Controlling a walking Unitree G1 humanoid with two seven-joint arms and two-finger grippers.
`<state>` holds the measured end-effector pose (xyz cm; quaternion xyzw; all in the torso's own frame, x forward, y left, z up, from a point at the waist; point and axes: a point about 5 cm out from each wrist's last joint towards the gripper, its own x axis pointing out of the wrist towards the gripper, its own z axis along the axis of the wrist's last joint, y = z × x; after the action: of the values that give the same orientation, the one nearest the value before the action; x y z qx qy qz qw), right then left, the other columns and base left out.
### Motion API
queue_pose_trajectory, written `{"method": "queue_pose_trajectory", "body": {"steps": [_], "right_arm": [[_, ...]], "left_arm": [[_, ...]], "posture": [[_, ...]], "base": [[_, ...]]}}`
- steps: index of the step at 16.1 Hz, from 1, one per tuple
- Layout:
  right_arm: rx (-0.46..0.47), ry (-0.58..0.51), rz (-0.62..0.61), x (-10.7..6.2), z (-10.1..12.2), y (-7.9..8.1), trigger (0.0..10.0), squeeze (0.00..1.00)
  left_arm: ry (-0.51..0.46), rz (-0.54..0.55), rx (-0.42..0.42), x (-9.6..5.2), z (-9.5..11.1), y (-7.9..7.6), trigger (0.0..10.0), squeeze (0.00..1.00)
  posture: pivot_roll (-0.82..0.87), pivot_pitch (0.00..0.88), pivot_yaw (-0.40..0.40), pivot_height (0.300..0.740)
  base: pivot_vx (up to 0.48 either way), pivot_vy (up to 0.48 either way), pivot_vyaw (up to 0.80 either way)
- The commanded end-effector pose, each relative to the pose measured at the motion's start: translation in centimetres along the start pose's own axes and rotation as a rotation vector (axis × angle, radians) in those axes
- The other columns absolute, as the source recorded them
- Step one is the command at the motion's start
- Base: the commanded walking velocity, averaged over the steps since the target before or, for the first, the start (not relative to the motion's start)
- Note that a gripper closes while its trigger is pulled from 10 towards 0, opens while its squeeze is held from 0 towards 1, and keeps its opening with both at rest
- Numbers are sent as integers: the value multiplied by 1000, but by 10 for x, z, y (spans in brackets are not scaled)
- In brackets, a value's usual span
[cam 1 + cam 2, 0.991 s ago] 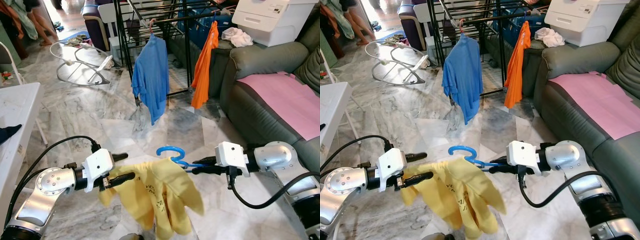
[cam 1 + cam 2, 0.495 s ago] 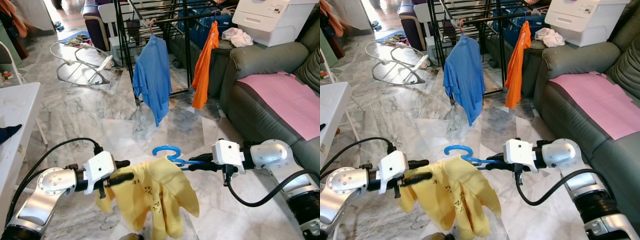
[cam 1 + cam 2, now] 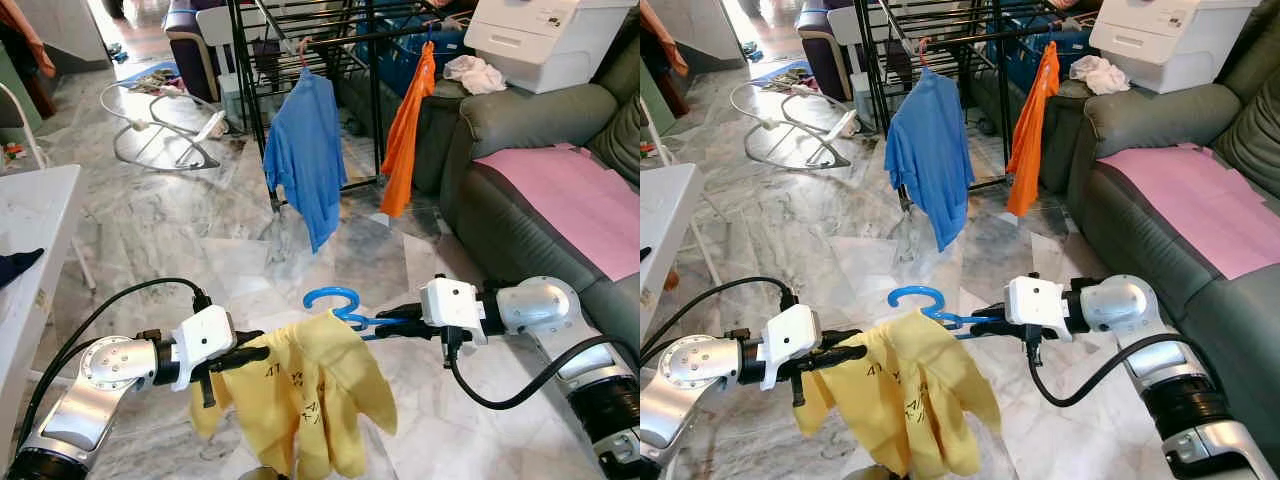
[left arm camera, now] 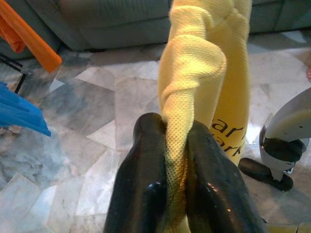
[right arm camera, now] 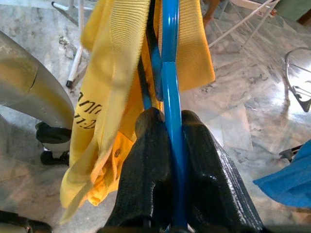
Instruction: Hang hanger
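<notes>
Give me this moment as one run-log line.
left pincer: shut on yellow shirt | right pincer: shut on blue hanger | drying rack: ahead

Blue hanger [image 3: 338, 304], yellow shirt [image 3: 300, 395] draped, hook upward.

I see a yellow shirt [image 3: 310, 395] with dark letters, a blue hanger [image 3: 345, 308], and my black fingers [image 5: 150, 170].
</notes>
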<state>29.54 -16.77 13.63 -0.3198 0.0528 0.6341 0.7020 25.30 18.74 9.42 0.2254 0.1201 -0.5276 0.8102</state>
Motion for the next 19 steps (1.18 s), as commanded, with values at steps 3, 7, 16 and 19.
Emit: {"method": "queue_pose_trajectory", "body": {"steps": [3, 7, 16, 19], "right_arm": [[-49, -44, -38, 3, 10, -8, 10000, 0], [-49, -31, -56, 2, 7, -10, 10000, 0], [-1, 2, -55, 0, 1, -15, 10000, 1000], [-15, 33, -74, -4, 0, -21, 10000, 1000]], "left_arm": [[-8, -4, -24, -2, -2, -2, 0, 0], [-7, 10, -28, -3, -4, 0, 0, 0], [-16, 67, -51, -9, -8, 6, 0, 0], [-24, 112, -60, -12, -12, 10, 0, 0]], "posture": [[-34, 34, 41, 740], [-35, 32, 44, 740], [-36, 28, 37, 740], [-38, 26, 36, 740]], "base": [[0, 0, 0], [0, 0, 0], [0, 0, 0], [0, 0, 0]]}}
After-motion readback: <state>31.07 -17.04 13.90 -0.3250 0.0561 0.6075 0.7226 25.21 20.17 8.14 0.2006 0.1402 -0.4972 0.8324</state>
